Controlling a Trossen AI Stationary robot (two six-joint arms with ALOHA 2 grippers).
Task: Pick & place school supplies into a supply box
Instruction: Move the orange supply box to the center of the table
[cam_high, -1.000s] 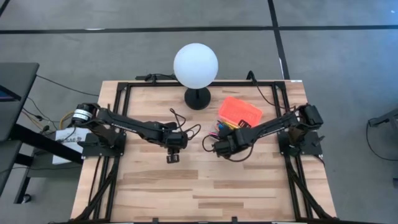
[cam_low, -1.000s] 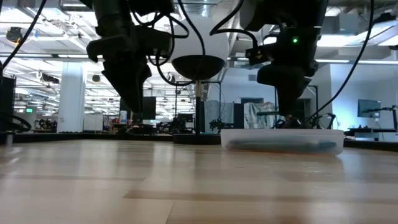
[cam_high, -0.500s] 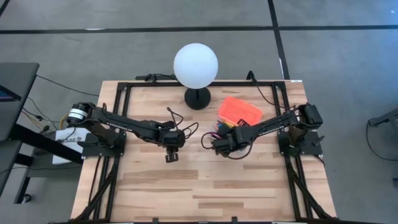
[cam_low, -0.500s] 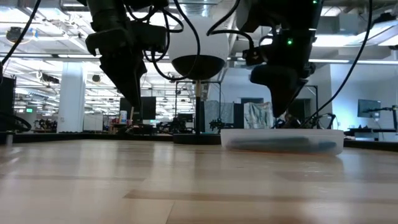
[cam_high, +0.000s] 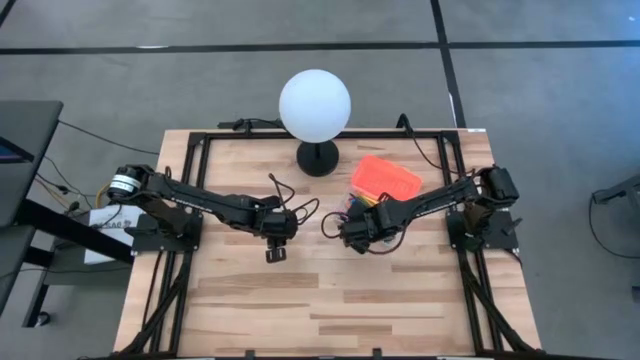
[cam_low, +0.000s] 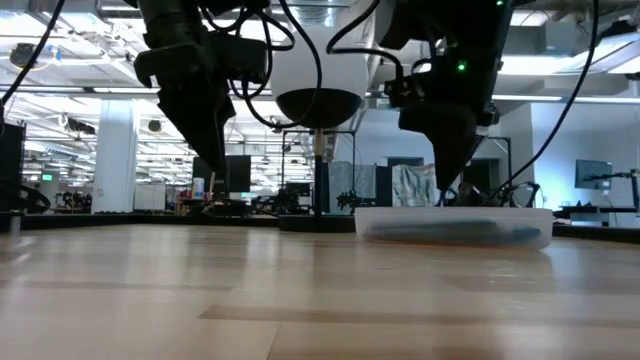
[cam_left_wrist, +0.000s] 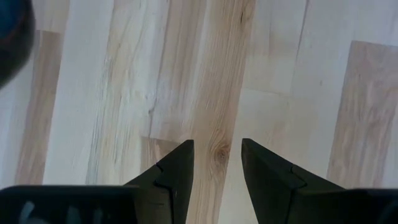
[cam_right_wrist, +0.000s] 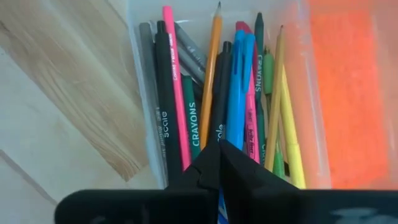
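The supply box (cam_right_wrist: 143, 93) is a clear case, open, resting flat on the table. Its orange lid (cam_high: 387, 178) is folded out beside it. Inside lie several pens, pencils and markers (cam_right_wrist: 217, 81) in black, pink, grey, wood-yellow, blue and green. No scissors show. My right gripper (cam_right_wrist: 219, 148) is shut and hovers over one end of the box; in the low view its tip (cam_low: 441, 197) stands just above the rim of the box (cam_low: 455, 225). My left gripper (cam_left_wrist: 217, 155) is open above bare wood, left of the box (cam_high: 276, 251).
A white globe lamp (cam_high: 315, 104) stands on a black foot (cam_high: 318, 158) at the far middle of the table, close behind both grippers. Loose cables (cam_high: 290, 195) trail by the left wrist. Bare wood (cam_high: 330, 300) spreads across the near half of the table.
My right gripper has moved a little toward the table's left, along the box, and has closed. The box has kept still, and a green pen I held over it has been let go into it.
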